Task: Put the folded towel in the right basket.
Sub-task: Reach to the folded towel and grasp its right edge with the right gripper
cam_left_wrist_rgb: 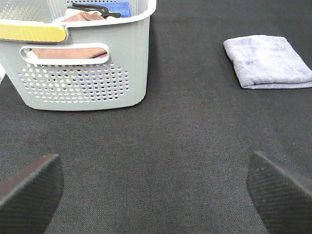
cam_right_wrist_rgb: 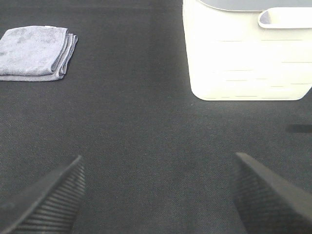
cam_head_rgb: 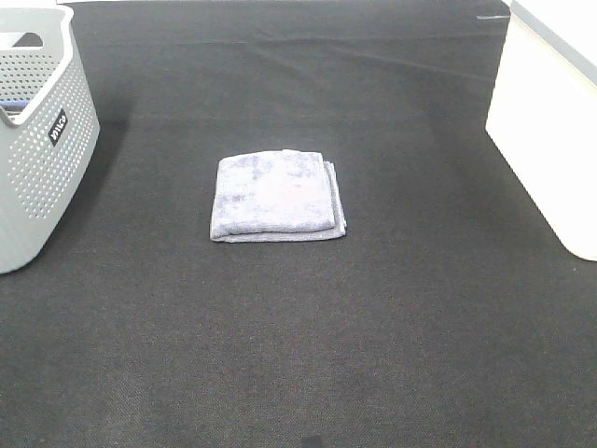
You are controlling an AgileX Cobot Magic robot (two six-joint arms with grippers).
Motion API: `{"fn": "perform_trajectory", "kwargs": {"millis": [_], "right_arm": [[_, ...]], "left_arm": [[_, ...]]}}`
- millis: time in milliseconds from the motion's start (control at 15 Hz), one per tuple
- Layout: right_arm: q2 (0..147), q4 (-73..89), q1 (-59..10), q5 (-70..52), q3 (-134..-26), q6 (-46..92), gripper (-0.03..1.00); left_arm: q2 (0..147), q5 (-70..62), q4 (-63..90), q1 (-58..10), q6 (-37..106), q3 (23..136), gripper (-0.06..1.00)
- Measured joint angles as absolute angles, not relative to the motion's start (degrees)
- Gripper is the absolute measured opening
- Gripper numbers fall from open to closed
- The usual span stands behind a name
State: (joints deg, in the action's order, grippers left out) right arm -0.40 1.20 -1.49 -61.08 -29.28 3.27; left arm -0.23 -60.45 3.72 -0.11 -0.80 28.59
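Observation:
A folded grey-lilac towel point(cam_head_rgb: 276, 196) lies flat on the black cloth in the middle of the table. It also shows in the left wrist view point(cam_left_wrist_rgb: 267, 61) and in the right wrist view point(cam_right_wrist_rgb: 36, 53). The white right basket point(cam_head_rgb: 550, 121) stands at the right edge; the right wrist view shows its side wall and handle point(cam_right_wrist_rgb: 243, 58). My left gripper point(cam_left_wrist_rgb: 153, 187) is open and empty, well short of the towel. My right gripper point(cam_right_wrist_rgb: 158, 192) is open and empty, between towel and basket but back from both. Neither gripper shows in the exterior high view.
A grey perforated basket point(cam_head_rgb: 37, 140) stands at the left edge; the left wrist view shows it point(cam_left_wrist_rgb: 83, 63) holding brown cloth, something blue and a black item. The black cloth point(cam_head_rgb: 298, 355) covers the whole table.

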Motion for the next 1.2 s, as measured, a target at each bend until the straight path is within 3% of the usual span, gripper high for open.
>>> {"fn": "perform_trajectory", "kwargs": {"millis": [1200], "right_arm": [[-0.4,1.2,-1.5,-61.1,-29.3,3.3,0.77]], "left_arm": [[-0.2,-60.4,3.7,-0.1,-0.8,28.6,0.97]]}}
